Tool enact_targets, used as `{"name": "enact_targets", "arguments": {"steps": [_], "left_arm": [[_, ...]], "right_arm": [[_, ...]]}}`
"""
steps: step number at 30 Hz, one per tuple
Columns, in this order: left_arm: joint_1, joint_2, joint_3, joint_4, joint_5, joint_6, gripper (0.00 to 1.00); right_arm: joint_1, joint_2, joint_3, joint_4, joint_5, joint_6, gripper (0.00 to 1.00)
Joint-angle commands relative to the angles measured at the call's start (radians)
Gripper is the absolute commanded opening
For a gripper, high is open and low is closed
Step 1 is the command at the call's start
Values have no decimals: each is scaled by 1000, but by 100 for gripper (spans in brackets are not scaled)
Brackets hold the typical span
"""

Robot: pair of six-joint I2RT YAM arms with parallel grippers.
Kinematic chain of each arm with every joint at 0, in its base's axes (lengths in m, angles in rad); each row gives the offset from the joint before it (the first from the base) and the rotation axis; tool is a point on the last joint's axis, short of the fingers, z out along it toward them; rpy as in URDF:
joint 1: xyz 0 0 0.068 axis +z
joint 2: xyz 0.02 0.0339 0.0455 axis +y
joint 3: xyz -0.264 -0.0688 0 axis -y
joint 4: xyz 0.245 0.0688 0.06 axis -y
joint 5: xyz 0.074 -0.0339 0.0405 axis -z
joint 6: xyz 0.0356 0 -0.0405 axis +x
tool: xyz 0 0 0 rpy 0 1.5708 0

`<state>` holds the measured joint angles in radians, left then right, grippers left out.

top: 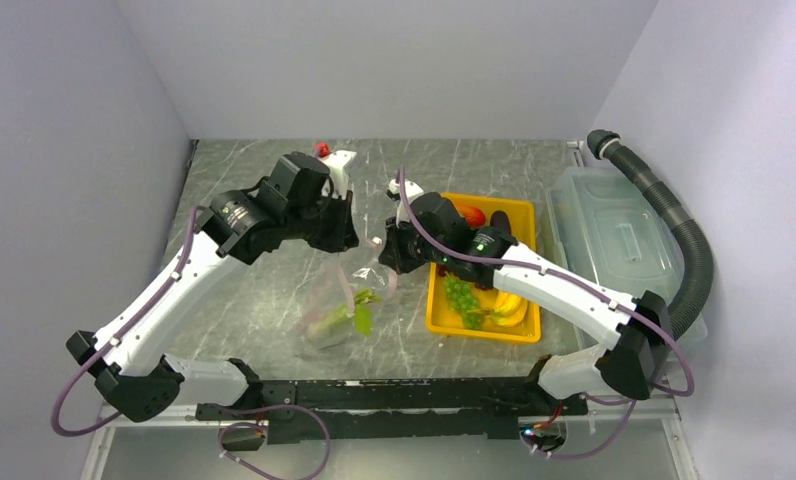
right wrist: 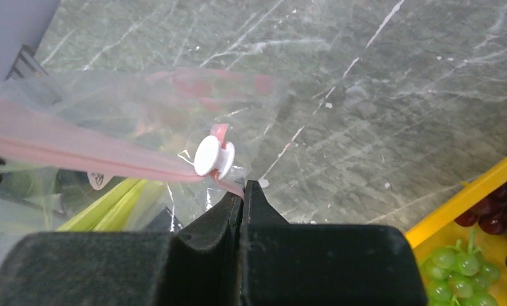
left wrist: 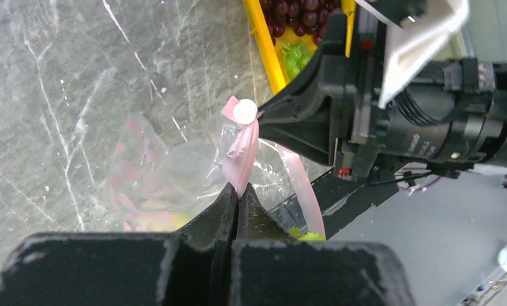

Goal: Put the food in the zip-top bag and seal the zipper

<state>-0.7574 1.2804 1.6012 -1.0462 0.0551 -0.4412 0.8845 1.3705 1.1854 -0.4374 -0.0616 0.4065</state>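
Left wrist view: my left end effector [left wrist: 238, 194] is pinched tight on the pink zipper [left wrist: 241, 162], with no gap between the fingers. The strip rises from that pinch to a small white slider [left wrist: 244, 111]. Below it the zip-top bag [left wrist: 168, 172] hangs clear and crumpled over the grey counter [left wrist: 60, 95]. I judge the film to be very light, limp and slippery. The strip is the only firm part, so that is where I would hold it.

Right wrist view: my right end effector [right wrist: 242, 191] is also closed, nipping the strip's end just beside the slider. The strip runs off taut to the left. Pale celery [right wrist: 104, 213] shows through the film, so that piece is inside. To the right, green grapes [right wrist: 458, 274] and purple grapes [right wrist: 493, 220] lie in the yellow tray [right wrist: 467, 191], outside the bag.

Top view: the bag sits mid-counter, left of the tray, with its mouth lifted between the two end effectors and its body slumped on the surface toward me. Bananas [top: 511, 308] lie at the tray's near end. The toys look light and hard, easy to pinch across the middle. The bag will probably fold or slide if I pull it unevenly.
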Motion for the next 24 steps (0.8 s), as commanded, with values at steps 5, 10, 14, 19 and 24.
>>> {"name": "enact_targets", "arguments": {"steps": [5, 10, 14, 19, 24], "left_arm": [[77, -13, 41, 135, 92, -26, 0], [79, -16, 21, 138, 84, -28, 0], [78, -14, 22, 138, 51, -25, 0], [80, 5, 33, 134, 13, -18, 0], [81, 21, 46, 131, -29, -15, 0]], "right_arm": [[-12, -68, -85, -51, 89, 30, 14], [-12, -184, -99, -41, 172, 42, 36], [-10, -262, -93, -47, 215, 61, 46], [-9, -339, -89, -61, 246, 65, 50], [-6, -417, -112, -55, 169, 60, 50]]}}
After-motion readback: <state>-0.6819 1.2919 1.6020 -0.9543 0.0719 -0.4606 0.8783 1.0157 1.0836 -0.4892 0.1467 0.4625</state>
